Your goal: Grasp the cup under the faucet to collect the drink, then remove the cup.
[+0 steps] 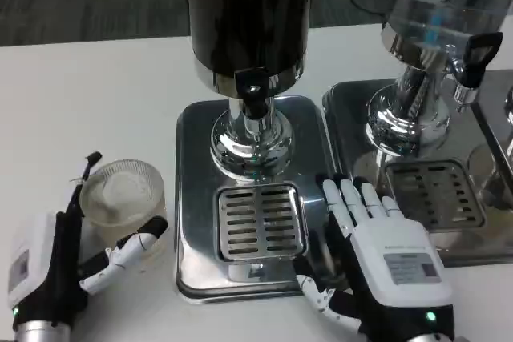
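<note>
Nearest you, at about five o'clock in the head view, your right hand (390, 266) lies flat and empty, fingers spread over the right edge of the middle chrome base (192, 190); its white back carries a label too small to read. At seven o'clock your left hand (60, 266) wraps loosely around the clear cup (122, 194), one finger up its left side and another curled below it; you cannot tell whether the grip is firm. That cup stands on the white table (88, 94) at nine o'clock, just left of the base and away from the faucet.

You can count one cup and two dispensers. The dark-tank dispenser (248, 14) sits at twelve o'clock with its black faucet (253, 94) above a slotted drip grate (260, 220). A clear-tank dispenser (437, 14) stands at two o'clock with its own black-handled tap (473, 62) and grate (433, 194).
</note>
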